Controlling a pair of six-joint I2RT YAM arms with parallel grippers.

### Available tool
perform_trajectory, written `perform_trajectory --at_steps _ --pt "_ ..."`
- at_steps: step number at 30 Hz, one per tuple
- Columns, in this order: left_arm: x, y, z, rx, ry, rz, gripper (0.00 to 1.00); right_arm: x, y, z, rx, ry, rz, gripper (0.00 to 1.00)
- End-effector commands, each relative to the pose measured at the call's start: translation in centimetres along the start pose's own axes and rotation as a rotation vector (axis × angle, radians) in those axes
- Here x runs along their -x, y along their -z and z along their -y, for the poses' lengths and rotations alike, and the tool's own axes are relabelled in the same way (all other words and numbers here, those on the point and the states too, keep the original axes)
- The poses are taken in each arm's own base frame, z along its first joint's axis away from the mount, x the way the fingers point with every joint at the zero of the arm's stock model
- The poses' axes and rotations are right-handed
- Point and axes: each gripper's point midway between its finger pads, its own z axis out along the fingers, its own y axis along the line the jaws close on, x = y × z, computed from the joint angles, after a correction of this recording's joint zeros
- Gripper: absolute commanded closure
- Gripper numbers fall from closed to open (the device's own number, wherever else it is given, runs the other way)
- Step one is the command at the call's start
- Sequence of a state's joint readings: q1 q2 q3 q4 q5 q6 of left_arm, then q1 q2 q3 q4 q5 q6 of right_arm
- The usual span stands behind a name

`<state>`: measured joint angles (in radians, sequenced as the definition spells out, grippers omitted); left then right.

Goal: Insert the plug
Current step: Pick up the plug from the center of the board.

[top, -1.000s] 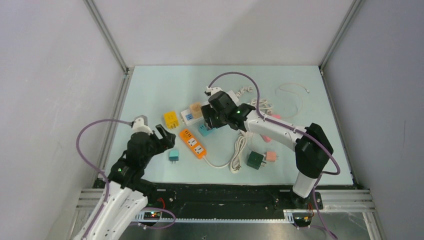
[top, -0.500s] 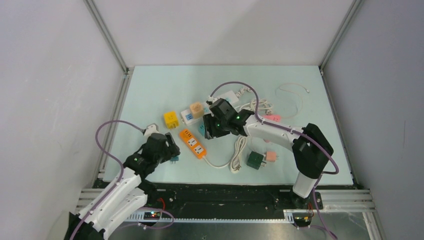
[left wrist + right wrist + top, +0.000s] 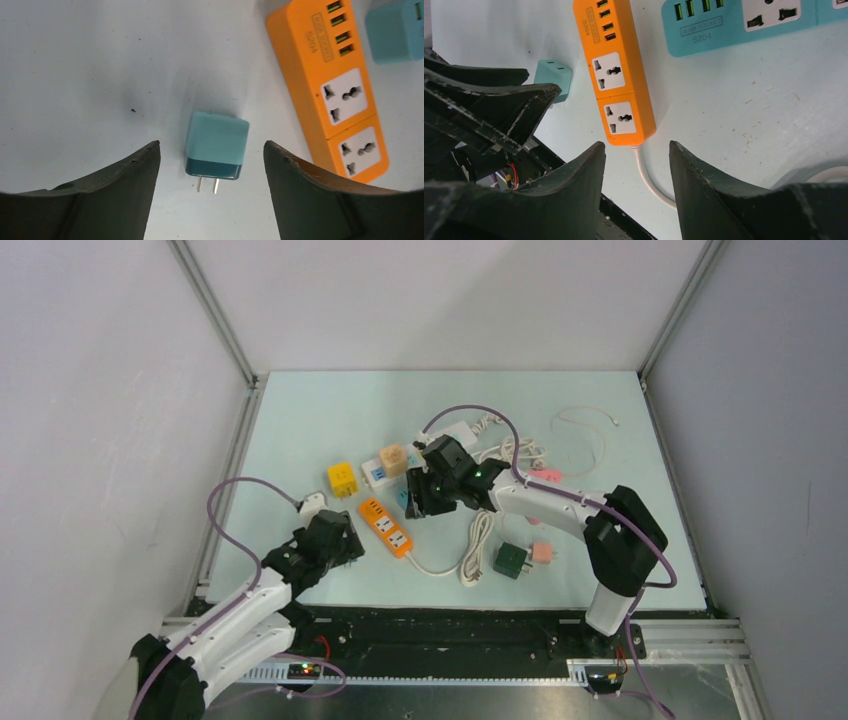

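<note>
One teal plug [image 3: 217, 140] lies flat between the spread fingers of the left gripper [image 3: 211, 146], touching neither. Its two prongs point back toward the wrist, long axis along the fingers. One orange power strip [image 3: 330, 85], with two sockets and four USB ports, lies just outside the right-hand finger. The right gripper [image 3: 636, 146], jaws apart, hovers over that strip's cord end. One blue strip [image 3: 744, 22] lies beyond its fingertips.

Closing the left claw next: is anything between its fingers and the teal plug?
No. Left wrist view: only bare table lies between the teal plug and the open left claw on both sides.
</note>
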<state>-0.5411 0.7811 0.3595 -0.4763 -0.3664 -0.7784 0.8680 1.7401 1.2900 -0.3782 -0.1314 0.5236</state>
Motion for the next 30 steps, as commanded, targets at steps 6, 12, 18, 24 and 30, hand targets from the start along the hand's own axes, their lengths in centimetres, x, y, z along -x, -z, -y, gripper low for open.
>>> perform_trajectory --at_steps 6,12,18,24,30 --pt "1.1 -0.5 0.3 0.014 0.016 0.059 0.18 0.5 1.2 -2.0 0.082 0.000 0.014 0.48" --pt "1.3 -0.6 1.2 -0.002 -0.023 0.031 0.21 0.6 1.6 -2.6 0.089 0.017 0.027 0.48" --pt "0.3 -1.3 1.0 0.033 -0.019 -0.019 0.34 0.7 1.9 -2.7 0.091 0.017 0.037 0.48" --pt "-0.6 -1.5 1.2 0.036 -0.033 -0.055 0.37 1.0 2.2 -2.9 0.102 0.017 0.046 0.48" --pt "-0.3 -1.4 1.6 0.029 -0.070 -0.041 0.55 1.4 2.7 -3.0 0.127 -0.005 0.044 0.48"
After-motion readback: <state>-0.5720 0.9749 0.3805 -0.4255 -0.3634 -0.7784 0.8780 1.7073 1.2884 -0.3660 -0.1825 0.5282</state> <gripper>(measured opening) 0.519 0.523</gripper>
